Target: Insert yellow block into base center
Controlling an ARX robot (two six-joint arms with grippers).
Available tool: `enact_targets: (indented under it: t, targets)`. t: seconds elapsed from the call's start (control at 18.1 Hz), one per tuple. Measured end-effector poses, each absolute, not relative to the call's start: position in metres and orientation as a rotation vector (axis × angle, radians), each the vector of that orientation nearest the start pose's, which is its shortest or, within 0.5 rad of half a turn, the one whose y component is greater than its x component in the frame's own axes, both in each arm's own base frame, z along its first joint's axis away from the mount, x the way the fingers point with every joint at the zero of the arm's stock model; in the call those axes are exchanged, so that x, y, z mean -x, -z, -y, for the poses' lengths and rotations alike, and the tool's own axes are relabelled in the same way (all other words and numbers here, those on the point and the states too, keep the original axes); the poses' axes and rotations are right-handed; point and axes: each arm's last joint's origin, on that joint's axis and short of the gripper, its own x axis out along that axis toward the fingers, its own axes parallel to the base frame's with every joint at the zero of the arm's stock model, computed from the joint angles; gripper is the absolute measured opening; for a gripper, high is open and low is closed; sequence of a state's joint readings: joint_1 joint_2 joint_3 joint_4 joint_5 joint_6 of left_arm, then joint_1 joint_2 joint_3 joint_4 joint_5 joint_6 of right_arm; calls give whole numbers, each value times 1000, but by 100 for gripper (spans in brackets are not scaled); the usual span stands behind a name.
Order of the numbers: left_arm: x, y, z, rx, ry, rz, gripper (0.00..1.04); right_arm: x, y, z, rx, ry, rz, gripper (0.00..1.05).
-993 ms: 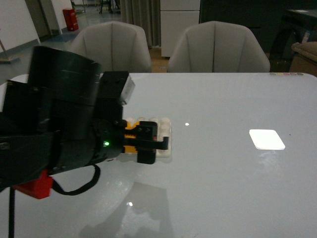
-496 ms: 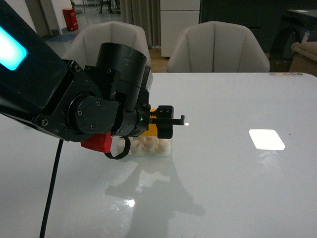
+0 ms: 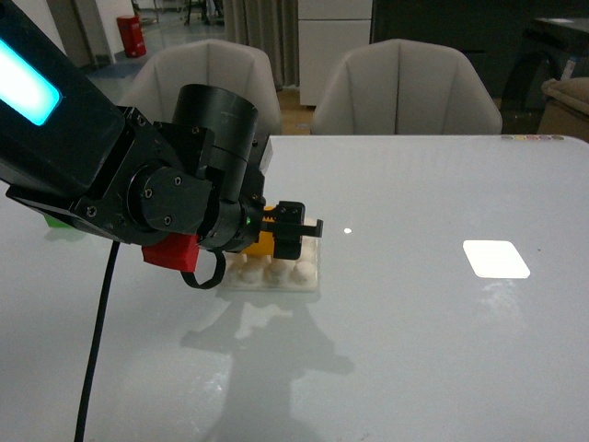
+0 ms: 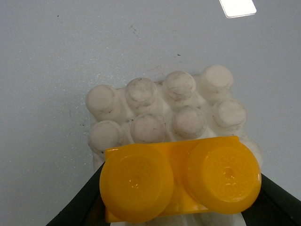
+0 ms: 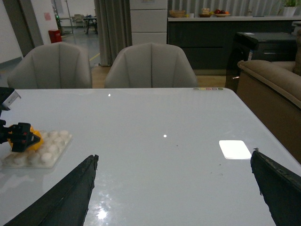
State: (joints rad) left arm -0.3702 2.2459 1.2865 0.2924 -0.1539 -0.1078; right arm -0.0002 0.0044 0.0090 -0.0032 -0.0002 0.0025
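My left gripper [image 3: 293, 236] is shut on the yellow block [image 4: 181, 180], a two-stud brick, and holds it over the near rows of the off-white studded base [image 4: 160, 108]. I cannot tell whether the block touches the studs. In the front view the block [image 3: 265, 240] shows as a yellow patch between the black fingers, above the base [image 3: 276, 273]. In the right wrist view the block [image 5: 34, 137] and base [image 5: 40, 150] sit at the far left. My right gripper [image 5: 171, 197] is open and empty above bare table.
A bright white square patch [image 3: 496, 259] lies on the table to the right; it also shows in the right wrist view [image 5: 234, 149]. Something green [image 3: 57, 222] peeks out behind my left arm. Two chairs [image 3: 405, 87] stand behind the table's far edge.
My left arm swung up and back, then settled lower. The gripper with the yellow block has come down and slightly left over the base.
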Motion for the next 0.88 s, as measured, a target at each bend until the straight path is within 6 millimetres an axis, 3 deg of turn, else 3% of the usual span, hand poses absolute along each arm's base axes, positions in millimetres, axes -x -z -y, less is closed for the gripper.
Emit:
enact_targets:
  t: [0.88]
  targets:
    - [-427,-66,166,-98,162,-700,65,-97,-166,0,-2,0,1,98]
